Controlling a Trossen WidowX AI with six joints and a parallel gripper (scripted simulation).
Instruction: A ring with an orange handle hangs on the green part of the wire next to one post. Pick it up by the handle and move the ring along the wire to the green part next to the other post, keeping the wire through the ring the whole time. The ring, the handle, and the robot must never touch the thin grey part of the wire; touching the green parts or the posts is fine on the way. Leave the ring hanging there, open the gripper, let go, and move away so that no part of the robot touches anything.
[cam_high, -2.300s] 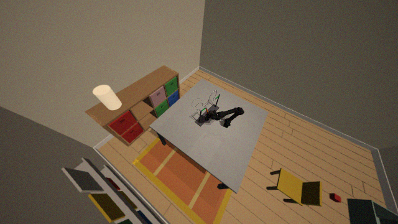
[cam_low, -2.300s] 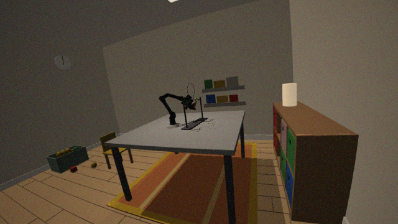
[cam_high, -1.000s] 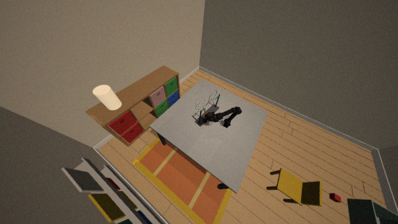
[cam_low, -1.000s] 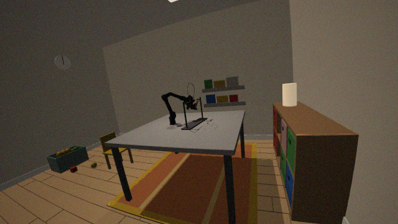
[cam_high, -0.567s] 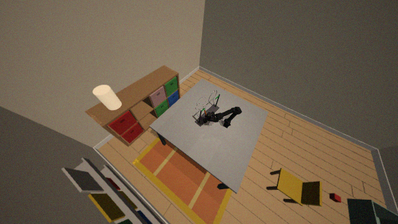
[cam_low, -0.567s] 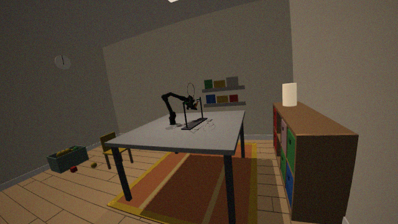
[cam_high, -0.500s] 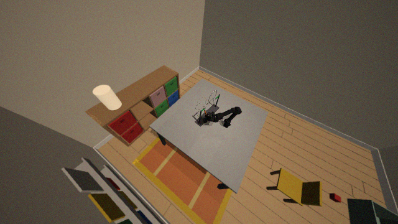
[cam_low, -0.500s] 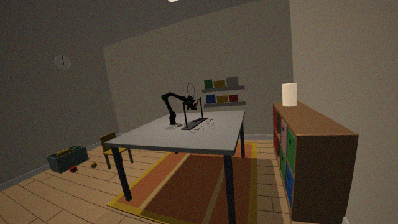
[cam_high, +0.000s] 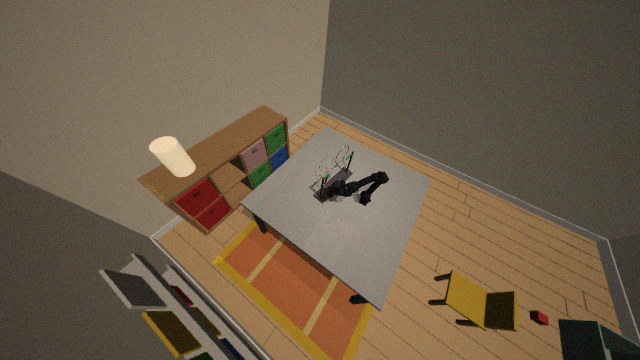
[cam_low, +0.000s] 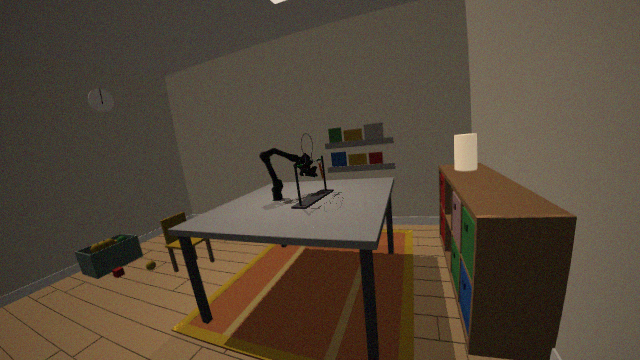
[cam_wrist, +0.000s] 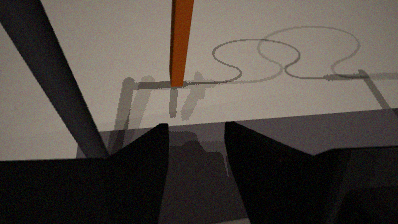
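The orange handle (cam_wrist: 181, 45) (cam_low: 321, 169) hangs beside one post (cam_wrist: 55, 75) (cam_low: 324, 176), the farther one in the exterior view. In the wrist view its lower end shows ahead of the fingers, not between them. My gripper (cam_wrist: 196, 131) is partly open and empty, with dark base showing between its fingertips. In the top view a green part (cam_high: 327, 176) shows near this post, and another green part (cam_high: 349, 156) is by the other post (cam_high: 349, 164) (cam_low: 298, 186). The thin wire (cam_low: 306, 133) loops up between the posts. The ring is too small to make out, so its contact with the wire cannot be told.
The dark base plate (cam_high: 342, 176) (cam_low: 314, 199) (cam_wrist: 300, 134) carries both posts on the grey table (cam_high: 320, 240) (cam_low: 250, 220). The arm reaches over from one side. In the wrist view, shadows of the wire and posts lie on the table top.
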